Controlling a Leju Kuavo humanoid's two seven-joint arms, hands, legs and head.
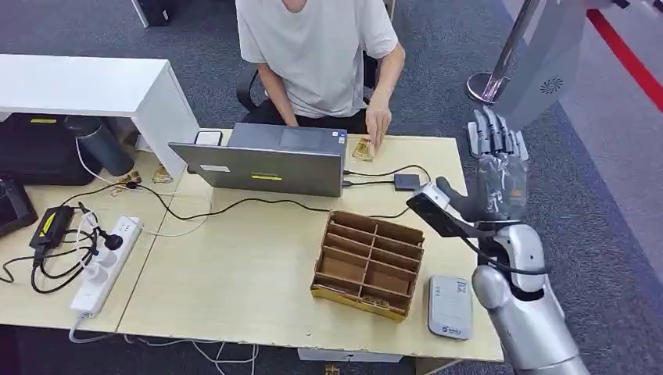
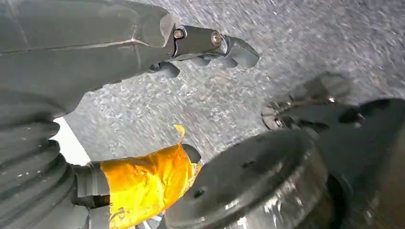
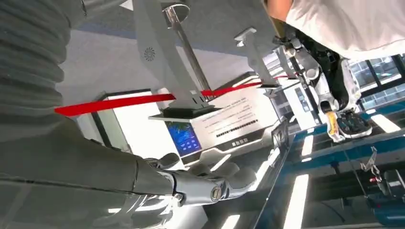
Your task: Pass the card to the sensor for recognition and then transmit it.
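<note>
The right hand point(image 1: 494, 187) is open and empty, raised beyond the sensor point(image 1: 449, 307). Recognition is judged pending; taking a card from the person is called for first. The left hand's point(image 2: 210, 45) fingers are extended, empty.

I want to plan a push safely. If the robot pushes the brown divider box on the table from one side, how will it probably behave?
The divider box looks like thin cardboard, open on top, with most compartments looking empty, so it is probably light and would slide on the smooth table. It is low and wide, so tipping seems unlikely. Its thin walls may flex or dent under a hard push.
</note>
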